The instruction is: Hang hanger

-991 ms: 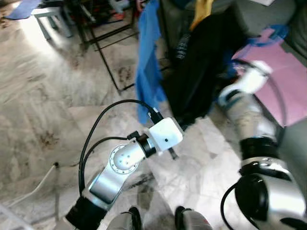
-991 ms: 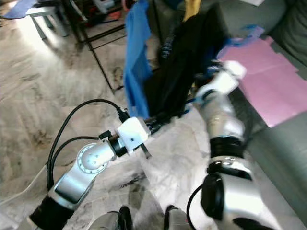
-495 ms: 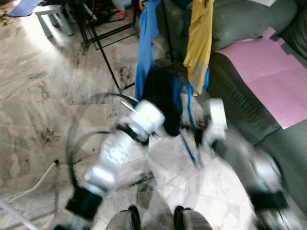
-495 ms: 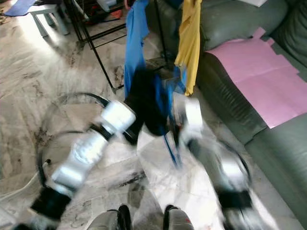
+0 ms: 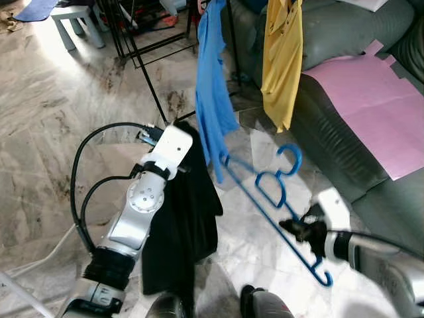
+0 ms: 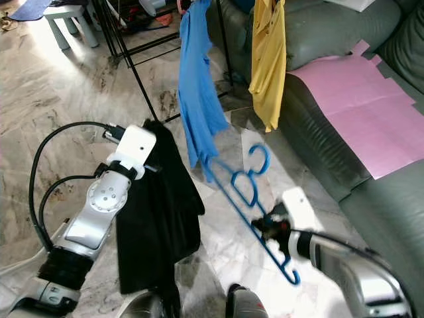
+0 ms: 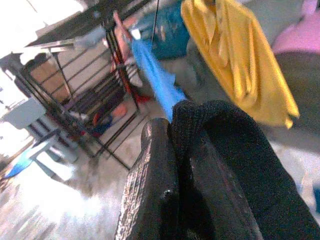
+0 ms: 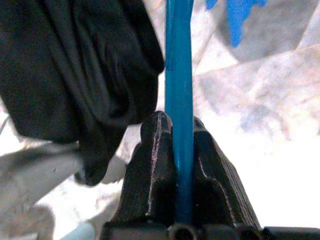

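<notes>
Over open marble floor (image 5: 53, 152), right end effector (image 5: 296, 228) clamps blue hanger (image 5: 265, 199); left end effector (image 7: 172, 165) grips black garment (image 5: 182, 225).

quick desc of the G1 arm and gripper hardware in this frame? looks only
Left arm: silver metal links, round joint cap ringed with small screws, black band near the elbow, white boxy wrist housing, two black cables looping out beside it. Right arm: silver forearm, black collar, white wrist block. Each gripper has two long black fingers with textured, ribbed surfaces.
</notes>
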